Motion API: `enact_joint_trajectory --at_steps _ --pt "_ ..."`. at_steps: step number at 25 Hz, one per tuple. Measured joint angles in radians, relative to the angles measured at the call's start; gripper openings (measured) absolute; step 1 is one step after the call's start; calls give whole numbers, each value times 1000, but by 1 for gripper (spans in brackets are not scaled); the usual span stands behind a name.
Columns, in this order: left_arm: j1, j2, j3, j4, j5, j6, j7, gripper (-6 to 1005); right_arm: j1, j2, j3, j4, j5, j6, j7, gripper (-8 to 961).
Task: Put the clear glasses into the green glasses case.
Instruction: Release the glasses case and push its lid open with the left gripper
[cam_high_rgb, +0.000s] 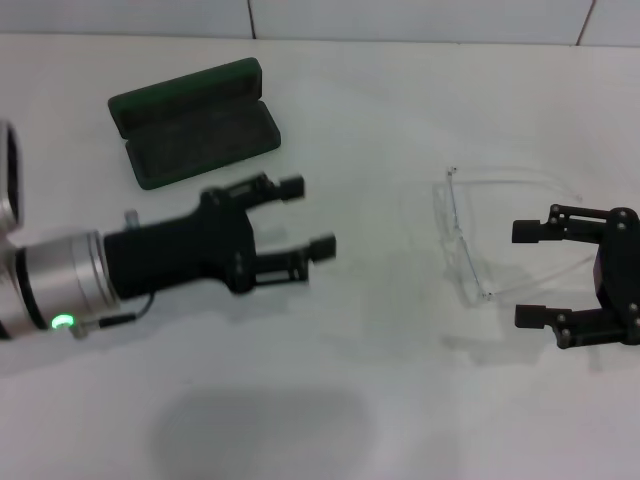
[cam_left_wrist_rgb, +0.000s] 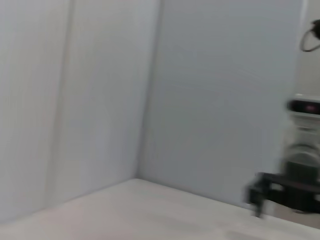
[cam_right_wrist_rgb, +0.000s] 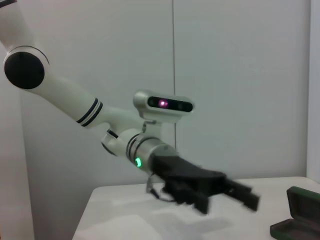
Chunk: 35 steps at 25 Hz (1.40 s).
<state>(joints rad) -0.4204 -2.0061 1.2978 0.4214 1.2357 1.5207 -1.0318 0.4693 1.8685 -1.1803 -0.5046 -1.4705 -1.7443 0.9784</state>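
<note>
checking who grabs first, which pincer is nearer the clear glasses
The right pincer: open, right beside the clear glasses. The left pincer, also open, sits nearer the green glasses case.

Green glasses case (cam_right_wrist_rgb: 298, 216) cut off at right wrist view's edge; left gripper (cam_right_wrist_rgb: 227, 195) blurred.

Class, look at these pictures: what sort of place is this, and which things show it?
Probably a robot lab or test bench: a bare white table against plain pale walls, two robot arms with open hands, left and right, and only staged props, an open green glasses case and clear glasses.
</note>
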Motion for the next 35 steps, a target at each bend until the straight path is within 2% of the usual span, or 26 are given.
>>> enact_joint_trajectory --at_steps 3,6,10,13,14,15,19,24,35 --pt "-5 8 -35 65 9 -98 -63 875 0 2 -3 0 0 0 -1 812" --pt "-31 44 -40 177 45 -257 -195 875 0 3 -3 0 -1 0 -1 812" --pt "-81 87 -61 304 154 -369 -347 874 0 3 -3 0 -2 0 -1 812" --pt "-143 96 -140 376 342 -430 -492 873 0 3 -5 0 -2 0 -1 812" --pt "-143 96 -140 376 342 -430 -492 873 0 3 -6 0 -2 0 -1 812" --pt "-202 85 -218 404 535 -471 -602 873 0 3 -7 0 -2 0 -1 812" --pt "-269 60 -267 417 797 -494 -727 872 0 3 -9 0 -2 0 -1 811" --pt "-341 2 -271 418 1123 -552 -900 871 0 6 -10 0 -2 -3 1 811" --pt "-427 -74 -263 361 1490 -665 -1081 869 8 22 -4 -16 -28 1 3 812"
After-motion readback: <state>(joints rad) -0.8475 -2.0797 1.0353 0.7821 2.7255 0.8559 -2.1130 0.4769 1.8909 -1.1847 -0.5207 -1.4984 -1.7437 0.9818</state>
